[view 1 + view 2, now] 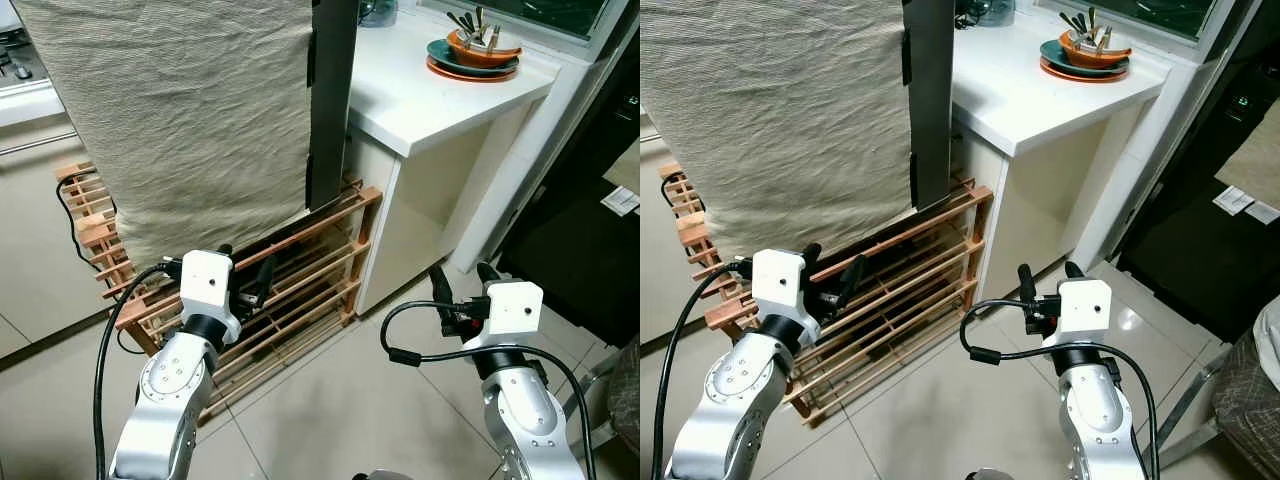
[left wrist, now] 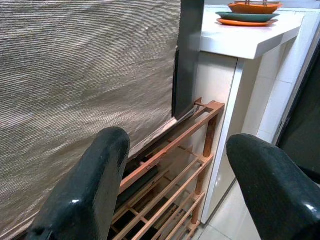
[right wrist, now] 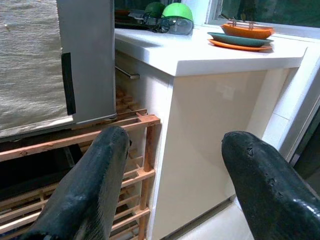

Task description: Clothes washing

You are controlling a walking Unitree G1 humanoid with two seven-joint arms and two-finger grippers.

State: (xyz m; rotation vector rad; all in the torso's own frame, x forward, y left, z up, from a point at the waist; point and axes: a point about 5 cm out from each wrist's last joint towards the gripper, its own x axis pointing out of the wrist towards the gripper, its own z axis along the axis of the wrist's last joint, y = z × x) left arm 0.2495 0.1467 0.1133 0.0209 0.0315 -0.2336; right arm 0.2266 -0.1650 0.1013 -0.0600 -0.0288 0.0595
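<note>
We are holding our left gripper (image 1: 243, 277) with its fingers apart, just before the wooden rack (image 1: 300, 290). A large beige cloth (image 1: 190, 110) is hanging over the rack and a dark panel (image 1: 332, 100) is part of the upright thing the cloth covers. Our right gripper (image 1: 462, 282) is also spread apart, near the white counter (image 1: 440, 95) carrying stacked plates (image 1: 472, 58).

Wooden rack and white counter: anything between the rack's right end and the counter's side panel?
Nothing. In the right wrist view the wooden rack butts almost against the white counter, leaving just a thin dark gap. The left eye view agrees.
</note>
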